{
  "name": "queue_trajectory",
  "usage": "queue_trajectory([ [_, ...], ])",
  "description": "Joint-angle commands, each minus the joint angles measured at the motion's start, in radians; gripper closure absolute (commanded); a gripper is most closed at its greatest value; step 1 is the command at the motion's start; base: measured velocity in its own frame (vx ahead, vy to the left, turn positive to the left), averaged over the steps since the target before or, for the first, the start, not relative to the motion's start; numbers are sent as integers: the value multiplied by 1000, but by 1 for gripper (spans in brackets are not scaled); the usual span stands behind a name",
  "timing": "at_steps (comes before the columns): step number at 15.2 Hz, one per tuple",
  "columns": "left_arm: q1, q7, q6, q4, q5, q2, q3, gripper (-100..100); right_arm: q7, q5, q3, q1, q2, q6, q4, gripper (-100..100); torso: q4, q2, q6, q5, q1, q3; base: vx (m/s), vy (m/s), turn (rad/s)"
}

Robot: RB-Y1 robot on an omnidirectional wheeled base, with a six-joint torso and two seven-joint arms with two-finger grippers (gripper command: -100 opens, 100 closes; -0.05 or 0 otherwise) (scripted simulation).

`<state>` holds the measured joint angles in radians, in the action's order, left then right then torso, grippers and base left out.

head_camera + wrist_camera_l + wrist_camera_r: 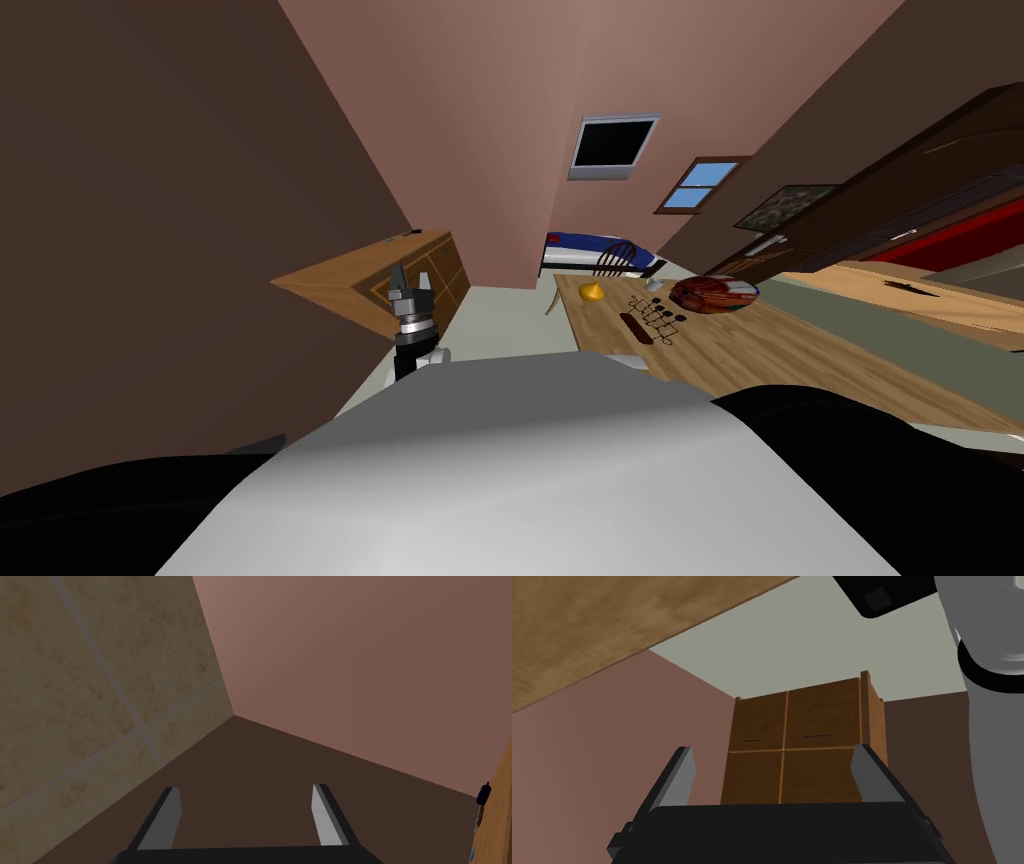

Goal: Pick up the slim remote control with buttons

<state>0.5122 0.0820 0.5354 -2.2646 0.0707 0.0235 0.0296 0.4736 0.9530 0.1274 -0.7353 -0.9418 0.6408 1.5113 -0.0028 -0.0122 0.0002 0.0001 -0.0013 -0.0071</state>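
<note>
A slim dark reddish bar (635, 327), the likeliest remote, lies flat on the wooden table (800, 350) to my front right. Neither gripper is near it. My left gripper (410, 282) is raised beside the wooden dresser (400, 275) on the left, far from the table. In the left wrist view that gripper (245, 788) stands open and empty. A small dark slim object (483, 793) sits on the dresser's top at the edge. My right gripper (772, 751) is also open and empty, pointing at the dresser's drawer fronts (802, 746).
On the table beyond the bar are a yellow cone-shaped item (592, 292), a row of small black pieces (658, 312) and a plate (714, 294) of reddish food. A chair (612, 260) and a bed (590, 248) stand farther back. Dark cabinets (900, 220) line the right.
</note>
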Motion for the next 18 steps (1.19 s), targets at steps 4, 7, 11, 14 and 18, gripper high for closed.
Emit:
queue_trajectory([
  [4, 0, 0, 0, 0, 0, 0, 0, 0, 33, 84, 18, -8, -38, -19, -37, -100, 0, 2, 0, 0, -1, 1, 120, -12, -43],
  [7, 0, 0, 0, 0, 0, 0, 0, 0, 85, 161, 35, -21, -86, -38, -96, -100, 0, 1, 0, 0, -1, 1, 167, -18, -72],
  [11, 0, 0, 0, 0, 0, 0, 0, 0, 109, 229, 44, -27, -107, -48, -123, -100, 0, 0, 0, -1, -2, 0, 157, -25, -56],
  [14, 0, 0, 0, 0, 0, 0, 0, 0, 156, 301, 64, -37, -140, -68, -171, -100, 0, -1, 0, -1, -3, 0, 170, -44, -77],
  [18, 0, 0, 0, 0, 0, 0, 0, 0, 177, 355, 74, -42, -153, -78, -192, -100, 0, -1, 0, -1, -4, 0, 155, -47, -53],
])
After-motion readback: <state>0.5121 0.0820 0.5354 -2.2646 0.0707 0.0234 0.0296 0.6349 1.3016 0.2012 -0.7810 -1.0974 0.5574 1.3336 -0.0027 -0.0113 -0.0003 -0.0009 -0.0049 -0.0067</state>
